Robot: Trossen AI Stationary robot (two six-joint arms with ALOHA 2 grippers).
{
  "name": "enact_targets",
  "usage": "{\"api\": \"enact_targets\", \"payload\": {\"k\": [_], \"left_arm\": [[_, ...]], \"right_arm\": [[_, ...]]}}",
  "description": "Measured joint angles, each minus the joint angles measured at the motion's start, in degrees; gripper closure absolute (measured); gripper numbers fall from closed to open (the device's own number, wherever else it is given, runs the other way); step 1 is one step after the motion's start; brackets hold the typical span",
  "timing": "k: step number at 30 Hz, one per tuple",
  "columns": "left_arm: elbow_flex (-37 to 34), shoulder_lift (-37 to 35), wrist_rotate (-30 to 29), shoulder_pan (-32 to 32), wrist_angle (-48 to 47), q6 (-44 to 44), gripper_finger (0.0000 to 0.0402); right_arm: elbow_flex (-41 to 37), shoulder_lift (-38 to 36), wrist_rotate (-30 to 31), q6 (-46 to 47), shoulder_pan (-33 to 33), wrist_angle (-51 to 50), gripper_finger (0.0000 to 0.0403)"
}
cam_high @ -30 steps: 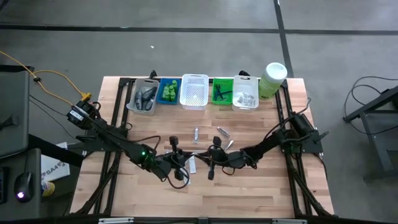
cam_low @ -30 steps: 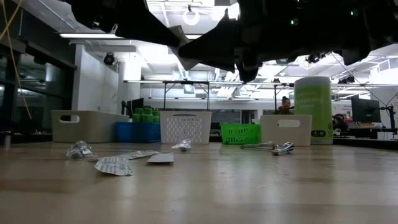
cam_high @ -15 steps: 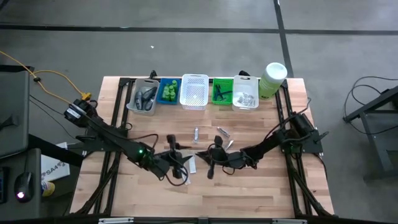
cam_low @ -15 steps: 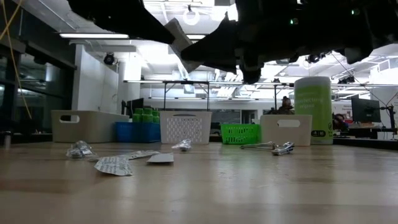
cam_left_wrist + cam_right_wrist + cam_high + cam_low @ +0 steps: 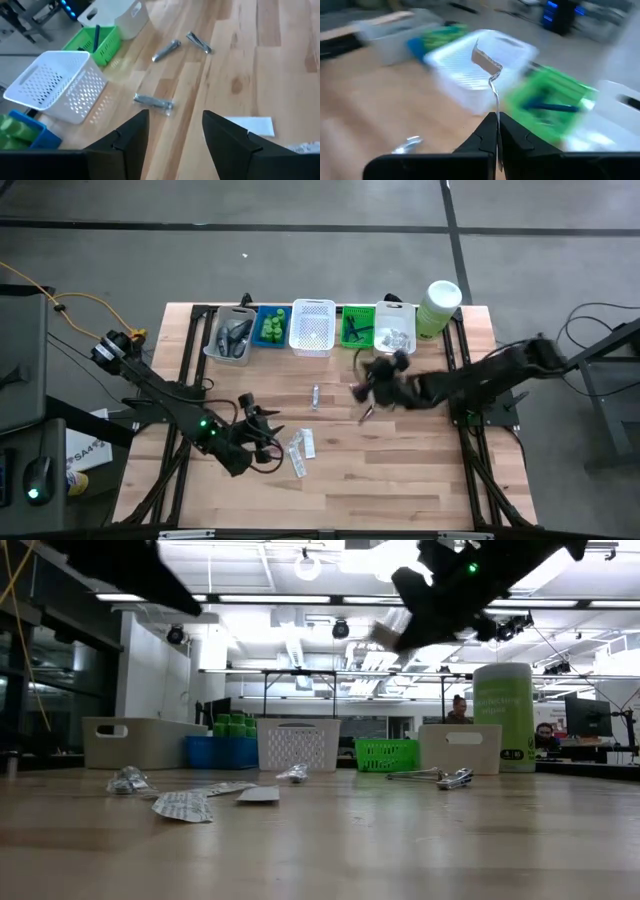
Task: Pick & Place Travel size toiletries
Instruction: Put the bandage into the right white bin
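My right gripper hangs in the air over the table's middle right, short of the green basket, and is shut on a thin white sachet. In the low view it is high up. My left gripper stands open over the near left of the table, nothing between its fingers. Loose toiletries lie flat on the wood: white sachets and silvery nail clippers. My right gripper pinches the sachet between its two fingertips by one end. The sachet shows edge-on, sticks out ahead of the fingers and is bent over at its free end. It is lifted clear of the table.
A row of baskets stands along the far edge: grey, blue with green bottles, white, green, and a clear one. A pale-green canister stands at the far right. The nearest strip of the table is bare wood.
My right gripper has risen from the table's middle with the sachet and swung toward the far right, up to the baskets, tipping from pointing down to nearly level. My left gripper has drawn back toward the table's left edge, away from the sachets.
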Motion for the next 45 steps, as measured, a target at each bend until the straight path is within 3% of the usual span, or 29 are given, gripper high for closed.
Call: {"api": "enact_targets", "payload": {"k": [4,8,15,17,20,25,36,45], "left_arm": [[-0.96,0.02,-0.01,-1.38,-0.14,-2.46,0.0226],[-1.35,0.02,-0.05,-2.06,-0.26,-3.98,0.0227],[-1.35,0.02,0.30,-2.04,-0.05,-4.89,0.0227],[-1.35,0.04,0.91,-2.02,-0.04,-4.92,0.0227],[-1.35,0.04,0.98,-2.01,-0.02,-4.93,0.0227],[-1.35,0.04,1.00,-2.00,0.14,-5.11,0.0227],[-1.35,0.04,0.98,-1.91,0.16,-6.89,0.0227],[-1.35,2.64,2.78,-1.91,0.01,-10.68,0.0227]], "right_arm": [[0.00,-5.82,-0.04,7.00,-8.33,-16.69,0.0400],[-0.02,-6.06,-2.08,8.91,-17.79,-26.04,0.0400],[-0.04,-1.51,-13.58,-1.53,-32.85,-23.65,0.0400],[-0.02,-0.13,-18.46,-2.87,-36.21,-22.95,0.0400],[-0.04,1.85,-21.06,-3.04,-39.12,-23.27,0.0399],[-0.06,2.74,-23.30,-4.52,-40.69,-22.96,0.0376],[-0.04,1.49,-27.27,-3.82,-39.59,-22.90,0.0248],[-0.04,-6.36,-19.72,-2.68,-28.07,-22.72,0.0241]]}}
